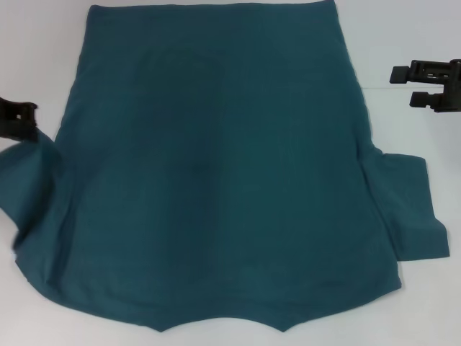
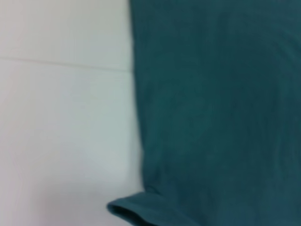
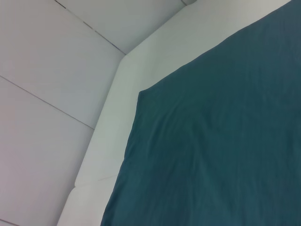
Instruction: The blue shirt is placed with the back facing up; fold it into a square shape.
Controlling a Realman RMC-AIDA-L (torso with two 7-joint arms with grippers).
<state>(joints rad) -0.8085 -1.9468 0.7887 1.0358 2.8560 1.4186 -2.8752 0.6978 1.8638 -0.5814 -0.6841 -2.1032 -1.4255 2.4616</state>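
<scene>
blue shirt (image 1: 216, 173) lies flat; right hand (image 1: 414, 86) wide (left hand (image 1: 18, 119) unclear).

White table (image 1: 425, 303) — pale tiled floor (image 3: 42, 70)

Blue shirt (image 3: 216, 141) (one corner showing) on white table (image 3: 113, 136)

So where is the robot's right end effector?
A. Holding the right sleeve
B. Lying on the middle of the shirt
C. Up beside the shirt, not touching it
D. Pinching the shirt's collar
C: in the head view the right end effector hangs over the bare white table next to the blue shirt, apart from the cloth, with nothing between its fingers.
</scene>
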